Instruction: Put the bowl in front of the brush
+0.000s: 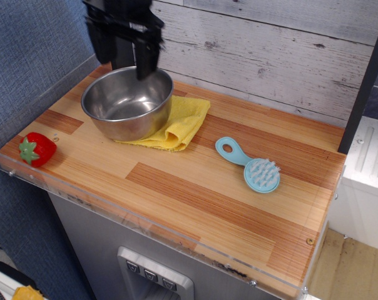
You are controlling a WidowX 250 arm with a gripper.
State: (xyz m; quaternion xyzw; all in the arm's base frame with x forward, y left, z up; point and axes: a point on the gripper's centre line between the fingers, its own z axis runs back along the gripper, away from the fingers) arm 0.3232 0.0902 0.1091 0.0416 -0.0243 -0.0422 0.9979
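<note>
— Gripper status?
— The black gripper [125, 59] is hanging over the far rim of the steel bowl [127, 102], fingers spread apart and holding nothing.
— Bowl location?
— It is sitting at the wooden counter's [195, 194] back left, partly on a yellow cloth [176, 125]. The light blue brush [251, 165] is lying well apart to the right; a toy strawberry [36, 149] is resting near the left edge.

Yellow cloth [179, 125] crumpled, upper-left center of wood tabletop [195, 181]. Red strawberry toy [36, 149] far left, nr front edge. Whitewashed plank wall [270, 44] behind.
</note>
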